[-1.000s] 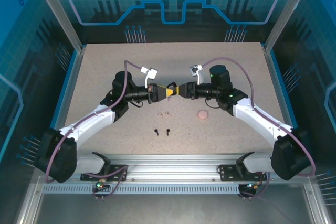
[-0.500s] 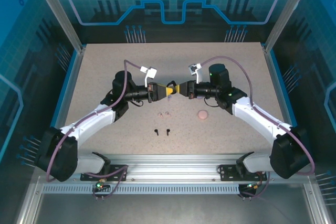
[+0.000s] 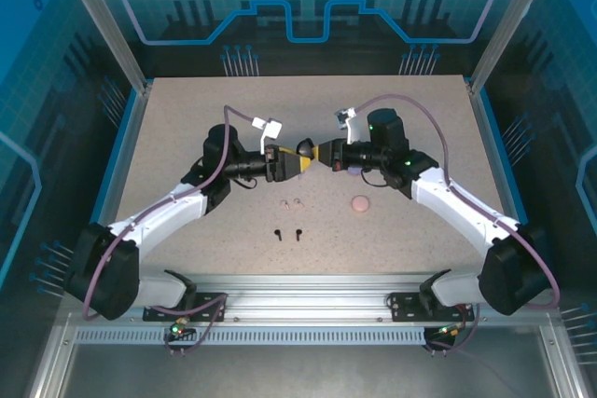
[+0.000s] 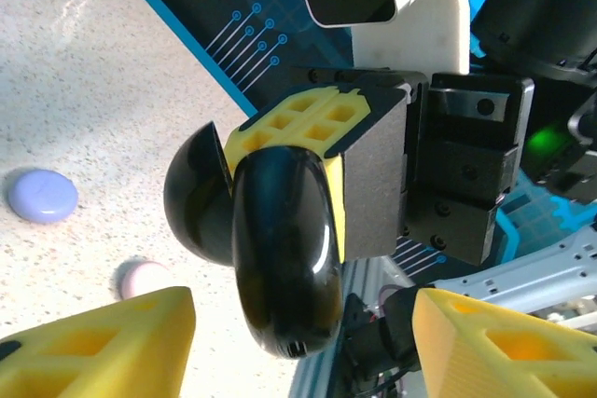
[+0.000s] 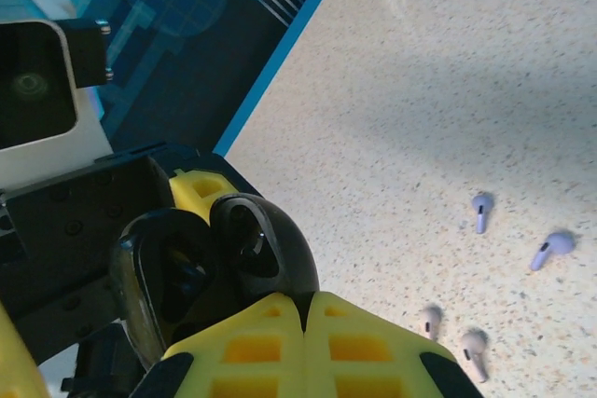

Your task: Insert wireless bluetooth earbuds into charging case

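Above the middle of the table [image 3: 187, 128], the right gripper [image 5: 303, 303] is clamped on the open black case [image 4: 280, 249] and holds it in the air. The left gripper [image 3: 299, 166] faces it with its yellow fingers spread wide and gripping nothing. The earbuds lie loose on the table below, with a lavender pair [image 5: 480, 210], a pink pair [image 5: 431, 320] near it and a black pair [image 3: 278, 233] closer to the arm bases. A lavender case [image 4: 42, 196] and a pink case [image 4: 140, 277] also rest on the table.
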Controlling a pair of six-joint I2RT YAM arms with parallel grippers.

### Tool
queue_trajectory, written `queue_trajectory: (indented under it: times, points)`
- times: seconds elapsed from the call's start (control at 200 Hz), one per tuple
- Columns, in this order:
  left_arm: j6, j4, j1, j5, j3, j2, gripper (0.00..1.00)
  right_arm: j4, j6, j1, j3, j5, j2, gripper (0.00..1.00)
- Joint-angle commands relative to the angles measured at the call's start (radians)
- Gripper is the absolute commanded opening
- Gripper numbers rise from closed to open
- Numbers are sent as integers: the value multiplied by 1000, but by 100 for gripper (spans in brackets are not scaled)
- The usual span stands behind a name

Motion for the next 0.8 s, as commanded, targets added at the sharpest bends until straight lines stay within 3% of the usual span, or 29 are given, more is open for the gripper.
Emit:
queue_trajectory:
  times: [0.0, 0.33, 0.795]
  points:
    - [84, -105, 13, -9, 83, 5, 70, -83, -47, -1, 58, 58, 8, 0]
    - [226, -337, 50, -4, 218, 21, 88, -148, -76, -54, 111, 69, 17, 0]
    - [388, -568, 112, 99, 408, 139, 97, -286, -256, -103, 189, 57, 20, 0]
